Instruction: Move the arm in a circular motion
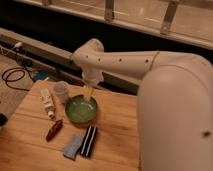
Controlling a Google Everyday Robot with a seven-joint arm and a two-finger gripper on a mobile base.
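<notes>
The arm [122, 62] is big, white and smooth, with small dark holes along it. Its fattest part fills the right side of the view. From there a thick round piece reaches to the left over the far side of the table [119, 134], bends at a round joint, and points down. At the bottom of that bend is the gripper [88, 93], a small pale yellow tip. It hangs over the far edge of the green bowl [80, 110], and I cannot tell if it touches the bowl. I also cannot tell if the gripper is spread apart or closed together. The green bowl sits near the middle of the wooden table. Just left of the bowl stands a clear cup [61, 91]. Left of the cup lies a white tube [47, 102]. Nearer to us than the tube lies a small dark red thing [53, 130]. In front of the bowl lie a blue-grey pad [72, 147] and a black thing with white stripes [90, 140], side by side and touching. On the floor to the left of the table is a black cable [14, 78] in a loop. Behind the table runs a long pale ledge [35, 44] with a dark wall above it
</notes>
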